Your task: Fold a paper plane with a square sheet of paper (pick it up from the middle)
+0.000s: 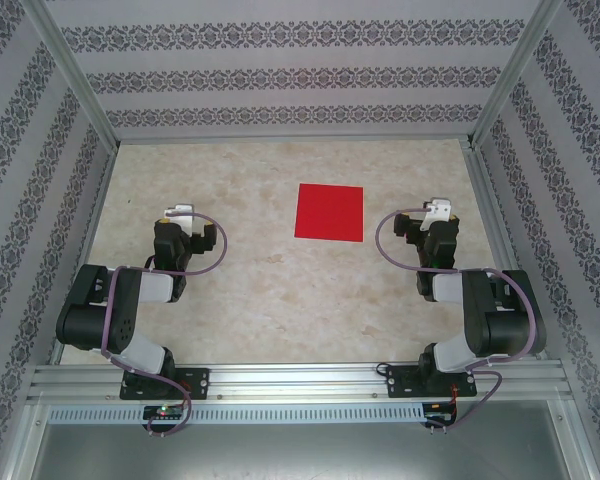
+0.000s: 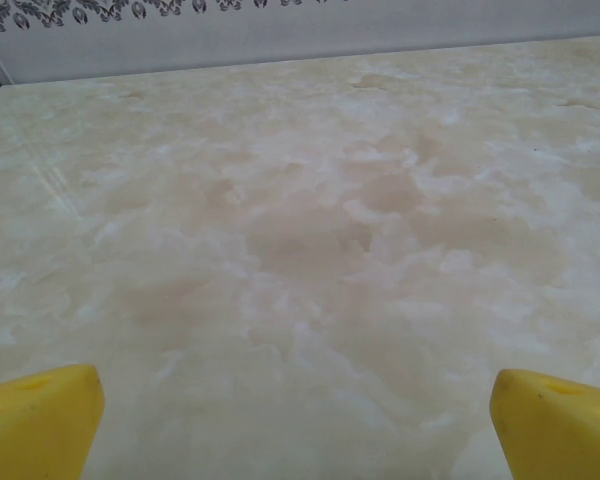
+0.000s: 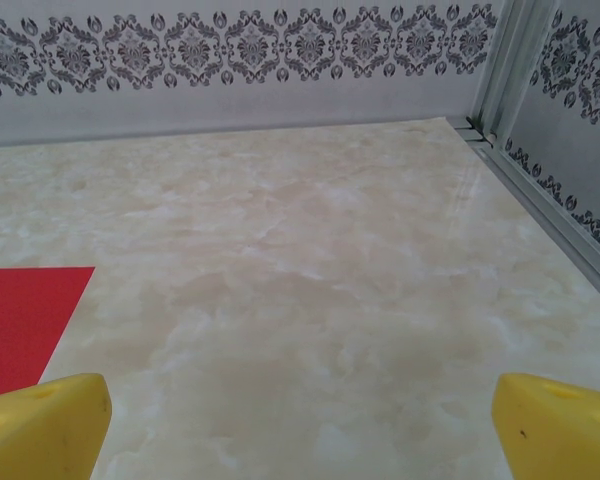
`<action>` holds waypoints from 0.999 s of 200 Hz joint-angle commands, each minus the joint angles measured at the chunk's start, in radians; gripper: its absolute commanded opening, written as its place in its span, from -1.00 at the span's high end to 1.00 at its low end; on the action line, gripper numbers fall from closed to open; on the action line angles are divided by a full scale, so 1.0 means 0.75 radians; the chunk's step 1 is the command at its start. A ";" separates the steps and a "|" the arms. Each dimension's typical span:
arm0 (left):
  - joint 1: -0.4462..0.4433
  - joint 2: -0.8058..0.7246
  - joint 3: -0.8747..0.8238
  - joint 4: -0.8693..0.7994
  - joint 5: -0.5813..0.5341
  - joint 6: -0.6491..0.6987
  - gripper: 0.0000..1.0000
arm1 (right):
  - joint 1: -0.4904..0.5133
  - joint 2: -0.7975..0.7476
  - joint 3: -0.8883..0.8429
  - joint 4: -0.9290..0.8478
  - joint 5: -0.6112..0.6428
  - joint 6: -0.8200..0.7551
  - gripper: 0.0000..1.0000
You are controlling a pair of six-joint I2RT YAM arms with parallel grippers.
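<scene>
Left side: the left arm sits folded low, and the left gripper [image 1: 177,212] points toward the far wall over the bare desk [image 1: 280,300]. In its wrist view the yellow fingers [image 2: 38,425] sit at the two lower corners, spread wide, with marbled beige desk surface between them.

Centre, a little right: the square sheet of paper [image 1: 329,213] is bright red, plain and unmarked. It lies flat on the far half of the desk. Its edges are straight, its corners crisp, and no crease shows from above. Its sides run roughly parallel to the desk's edges. It lies between the two grippers, nearer the right one, and apart from both.

Right side: the right arm is also folded low, and the right gripper [image 1: 438,208] faces the far wall, level with the sheet. In its wrist view the jaws stand wide apart, holding nothing. One corner of the red sheet shows at the left edge of that view, flat on the desk just beyond the left-hand finger [image 3: 40,425] – matte, even colour.

Surround: patterned grey-and-white walls [image 1: 280,70] on three sides, and a metal rail [image 1: 300,378] along the near edge carrying both arm bases.
</scene>
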 commanded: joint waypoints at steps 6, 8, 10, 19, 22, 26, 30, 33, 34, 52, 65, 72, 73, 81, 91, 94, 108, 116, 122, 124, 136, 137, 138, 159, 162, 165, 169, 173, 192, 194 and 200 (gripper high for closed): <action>0.016 -0.076 0.037 -0.028 -0.085 -0.010 -1.00 | -0.006 -0.061 -0.021 0.064 0.049 0.024 -0.96; 0.016 -0.085 0.041 -0.047 -0.089 -0.011 -1.00 | -0.005 -0.074 -0.021 0.050 0.055 0.023 -0.96; 0.016 -0.093 0.049 -0.064 -0.092 -0.012 -1.00 | -0.005 -0.086 -0.019 0.034 0.061 0.023 -0.96; 0.016 -0.133 0.080 -0.158 -0.105 -0.021 -1.00 | -0.001 -0.143 -0.011 -0.031 0.090 0.028 -0.96; 0.016 -0.147 0.091 -0.193 -0.108 -0.024 -1.00 | 0.000 -0.161 -0.009 -0.050 0.099 0.028 -0.96; 0.016 -0.165 0.104 -0.235 -0.114 -0.029 -1.00 | 0.002 -0.186 -0.003 -0.087 0.110 0.029 -0.96; 0.014 -0.186 0.117 -0.275 -0.119 -0.037 -1.00 | 0.006 -0.214 0.006 -0.126 0.125 0.032 -0.96; 0.015 -0.198 0.127 -0.305 -0.127 -0.043 -1.00 | 0.009 -0.232 0.015 -0.157 0.135 0.034 -0.96; 0.015 -0.204 0.130 -0.314 -0.128 -0.045 -1.00 | 0.011 -0.241 0.019 -0.179 0.140 0.036 -0.96; 0.014 -0.301 0.167 -0.471 -0.213 -0.134 -1.00 | 0.030 -0.365 0.126 -0.510 0.221 0.109 -0.96; 0.015 -0.376 0.190 -0.574 -0.236 -0.189 -1.00 | 0.040 -0.428 0.212 -0.736 0.216 0.168 -0.97; 0.012 -0.409 0.210 -0.639 -0.257 -0.235 -1.00 | 0.043 -0.451 0.248 -0.818 0.210 0.195 -0.96; 0.013 -0.414 0.213 -0.649 -0.260 -0.241 -1.00 | 0.044 -0.455 0.252 -0.828 0.208 0.198 -0.96; 0.014 -0.444 0.242 -0.729 -0.258 -0.291 -1.00 | 0.052 -0.476 0.284 -0.919 0.181 0.229 -0.96; 0.013 -0.472 0.286 -0.832 -0.247 -0.344 -1.00 | 0.064 -0.486 0.341 -1.026 0.145 0.267 -0.96; 0.013 -0.479 0.301 -0.871 -0.247 -0.361 -1.00 | 0.070 -0.487 0.357 -1.055 0.136 0.282 -0.96; 0.013 -0.498 0.369 -1.005 -0.208 -0.413 -1.00 | 0.086 -0.470 0.424 -1.164 0.105 0.372 -0.97; 0.013 -0.505 0.390 -1.039 -0.159 -0.422 -1.00 | 0.097 -0.452 0.460 -1.213 0.076 0.425 -0.96; 0.013 -0.512 0.400 -1.054 -0.121 -0.430 -1.00 | 0.110 -0.433 0.493 -1.242 0.051 0.472 -0.97; 0.013 -0.513 0.403 -1.059 -0.111 -0.436 -1.00 | 0.114 -0.425 0.504 -1.252 0.039 0.487 -0.96; 0.013 -0.523 0.423 -1.085 -0.048 -0.471 -1.00 | 0.162 -0.373 0.561 -1.293 -0.003 0.560 -0.96; 0.013 -0.523 0.426 -1.088 -0.044 -0.472 -1.00 | 0.168 -0.368 0.566 -1.295 -0.005 0.565 -0.96; 0.013 -0.524 0.427 -1.091 -0.038 -0.476 -1.00 | 0.173 -0.363 0.571 -1.299 -0.006 0.571 -0.96; 0.013 -0.526 0.470 -1.168 0.018 -0.541 -1.00 | 0.303 -0.236 0.671 -1.355 0.000 0.656 -0.97; 0.013 -0.526 0.475 -1.180 0.026 -0.542 -1.00 | 0.329 -0.214 0.688 -1.361 0.006 0.667 -0.96; 0.013 -0.524 0.479 -1.189 0.036 -0.542 -1.00 | 0.344 -0.196 0.703 -1.371 0.007 0.679 -0.97; 0.014 -0.525 0.482 -1.195 0.049 -0.540 -1.00 | 0.374 -0.160 0.724 -1.376 0.001 0.688 -0.96; 0.014 -0.524 0.485 -1.202 0.062 -0.538 -1.00 | 0.400 -0.127 0.745 -1.380 -0.002 0.699 -0.97; 0.014 -0.512 0.502 -1.229 0.117 -0.529 -1.00 | 0.513 0.038 0.872 -1.416 0.036 0.748 -0.96; 0.013 -0.509 0.503 -1.232 0.125 -0.526 -1.00 | 0.525 0.056 0.888 -1.423 0.041 0.754 -0.96; 0.013 -0.502 0.508 -1.239 0.141 -0.515 -1.00 | 0.554 0.111 0.932 -1.439 0.057 0.773 -0.96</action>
